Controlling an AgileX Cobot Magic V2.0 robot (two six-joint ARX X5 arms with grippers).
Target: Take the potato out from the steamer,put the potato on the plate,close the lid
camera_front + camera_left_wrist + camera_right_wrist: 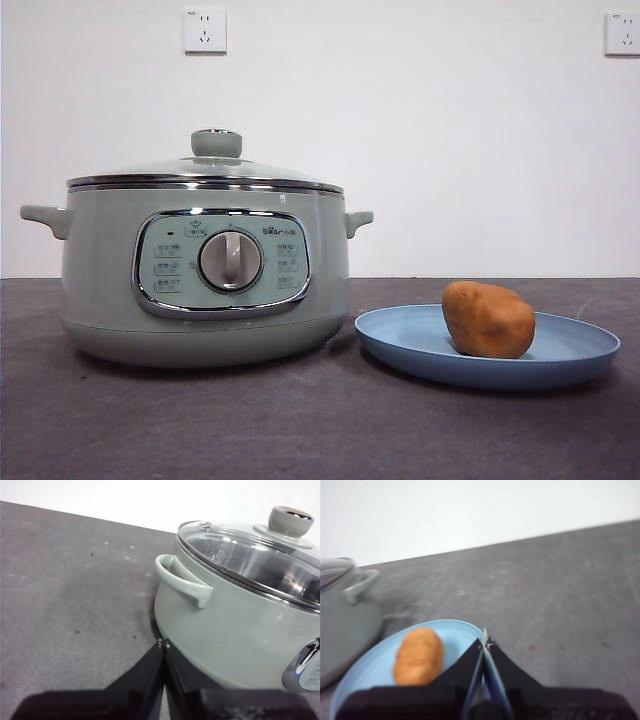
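The sage-green steamer [205, 270] stands at the left of the front view with the glass lid [205, 165] closed on it. The orange-brown potato [488, 320] lies on the light-blue plate [585, 355] to its right. No arm shows in the front view. My left gripper [163, 645] is shut and empty, beside the steamer [235, 640] below one side handle; the lid [250, 555] shows there too. My right gripper [484, 642] is shut and empty, above the rim of the plate [455, 632], next to the potato [418, 656].
The dark grey table [300, 430] runs under everything, with a white wall behind. Two wall sockets [204, 30] sit high on the wall. The steamer's handle [360, 585] shows at the edge of the right wrist view.
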